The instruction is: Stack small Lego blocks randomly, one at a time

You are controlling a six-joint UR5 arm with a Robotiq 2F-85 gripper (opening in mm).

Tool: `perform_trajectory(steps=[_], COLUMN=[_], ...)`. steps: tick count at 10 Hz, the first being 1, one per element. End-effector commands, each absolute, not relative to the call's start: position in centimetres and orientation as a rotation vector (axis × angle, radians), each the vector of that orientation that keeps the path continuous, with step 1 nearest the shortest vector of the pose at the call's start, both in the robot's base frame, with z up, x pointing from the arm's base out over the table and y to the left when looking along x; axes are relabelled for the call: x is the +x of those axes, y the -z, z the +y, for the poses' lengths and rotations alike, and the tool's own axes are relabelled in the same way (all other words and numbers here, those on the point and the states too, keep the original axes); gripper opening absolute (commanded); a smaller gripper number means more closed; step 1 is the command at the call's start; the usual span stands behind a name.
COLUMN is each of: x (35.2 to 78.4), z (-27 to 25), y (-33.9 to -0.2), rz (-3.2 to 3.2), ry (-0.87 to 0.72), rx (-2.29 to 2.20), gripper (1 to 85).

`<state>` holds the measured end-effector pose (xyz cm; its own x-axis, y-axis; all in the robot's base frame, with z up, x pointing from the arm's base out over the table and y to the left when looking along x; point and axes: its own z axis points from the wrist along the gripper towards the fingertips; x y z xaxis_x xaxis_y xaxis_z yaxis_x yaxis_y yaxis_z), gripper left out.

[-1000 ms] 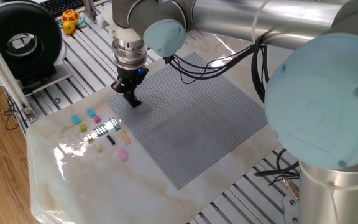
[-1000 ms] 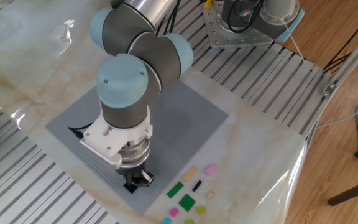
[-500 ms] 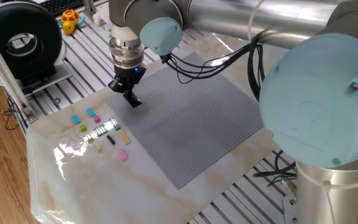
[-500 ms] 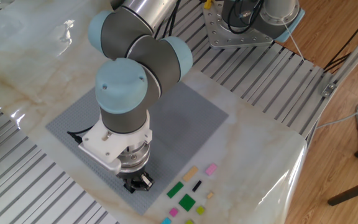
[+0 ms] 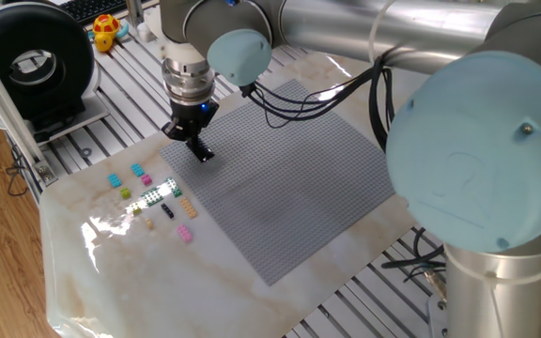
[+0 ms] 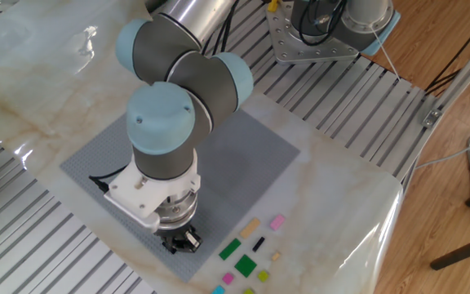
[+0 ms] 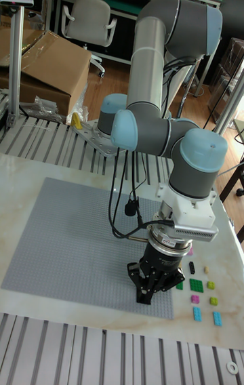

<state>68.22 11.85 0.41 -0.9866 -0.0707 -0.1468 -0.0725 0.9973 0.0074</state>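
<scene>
My gripper [image 5: 199, 151] points down at the left corner of the grey baseplate [image 5: 289, 178], its tips just above the studs. The fingers [image 7: 148, 292] look drawn together; something dark shows at the tips, but I cannot tell whether it is a block. The small Lego blocks lie loose on the marble beside that corner: cyan [image 5: 114, 179], pink [image 5: 138, 170], yellow-green [image 5: 125, 192], green [image 5: 166, 189], black [image 5: 167, 210] and tan [image 5: 188, 210]. The other fixed view shows the green block [image 6: 246, 265], a tan block [image 6: 250, 226] and a pink block [image 6: 277, 221] to the right of the gripper [image 6: 183, 240].
A black round device [image 5: 34, 58] and a yellow toy [image 5: 106, 29] stand on the slatted frame at the back left. Black cables [image 5: 299, 99] hang over the baseplate. The marble top [image 5: 111, 272] ends close to the blocks on the left.
The arm has shifted a little, but the gripper's tips have hardly moved. The loose blocks have not moved.
</scene>
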Motion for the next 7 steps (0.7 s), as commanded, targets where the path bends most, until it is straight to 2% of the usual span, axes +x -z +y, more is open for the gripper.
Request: perform_trajectory(steps=[1,7], x=[67.9,66.7], z=[11.9,11.4], y=[-1.0,-2.1], rz=[2.996,3.03], ry=[-0.035,-0.033], rx=[-0.101,-0.093], gripper=[1.3,1.3])
